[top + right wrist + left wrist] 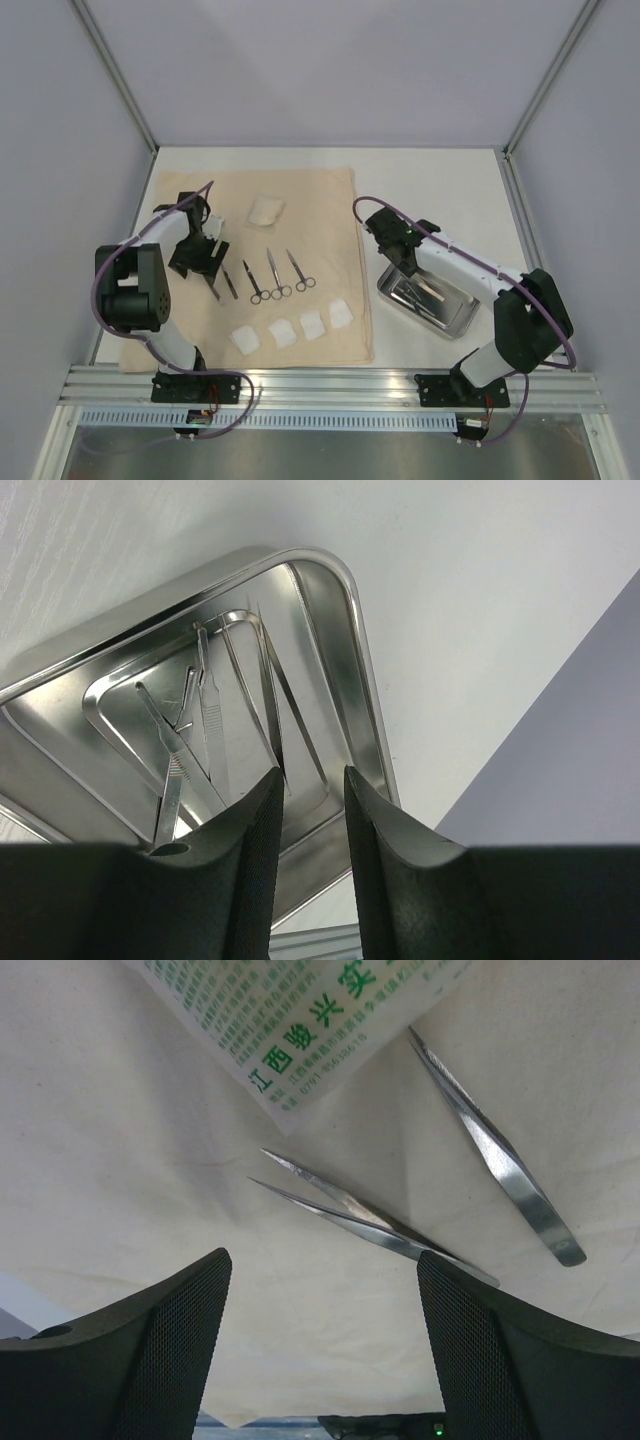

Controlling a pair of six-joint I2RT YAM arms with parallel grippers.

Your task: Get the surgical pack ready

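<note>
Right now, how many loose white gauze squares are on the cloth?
4 gauze squares in a row along the near edge of the cloth: leftmost, second, third, rightmost. The packet farther back may hide more.

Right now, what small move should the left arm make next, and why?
Probably lower the left gripper and close on the splayed tweezers: its jaws stand open and empty, with those tweezers lying on the beige cloth between its fingers.

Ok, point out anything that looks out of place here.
One white packet lies alone at the far end of the cloth, away from the row of four gauze squares. The tray sits skewed, off the cloth.
</note>
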